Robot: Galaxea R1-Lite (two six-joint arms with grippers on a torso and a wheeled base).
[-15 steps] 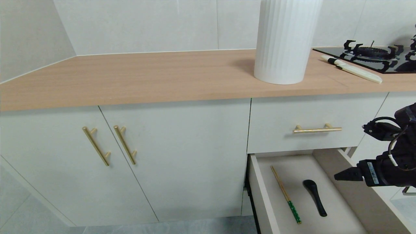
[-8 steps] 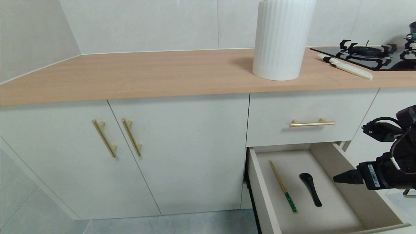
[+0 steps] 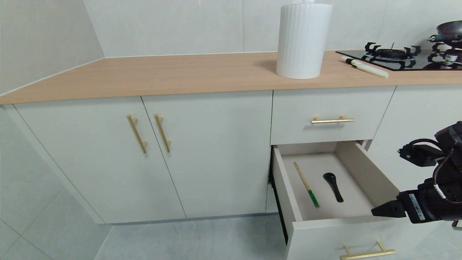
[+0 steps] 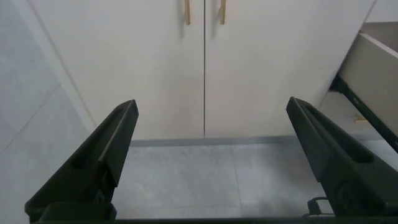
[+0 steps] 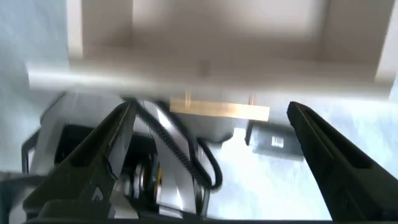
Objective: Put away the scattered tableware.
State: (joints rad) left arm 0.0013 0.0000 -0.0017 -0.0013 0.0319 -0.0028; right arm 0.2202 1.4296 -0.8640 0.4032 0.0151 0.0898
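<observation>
While both jaws gape empty, chopsticks (image 3: 306,184) and spoon (image 3: 333,186) in open drawer (image 3: 364,173), apart from right jaws.

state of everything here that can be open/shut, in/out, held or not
lower drawer: pulled open
upper drawer: shut
cupboard doors: both shut
chopsticks: lying flat in the lower drawer
black spoon: lying flat in the same drawer, apart from the chopsticks
knife: out on the countertop
left pincer: open, empty
right pincer: open, empty
</observation>
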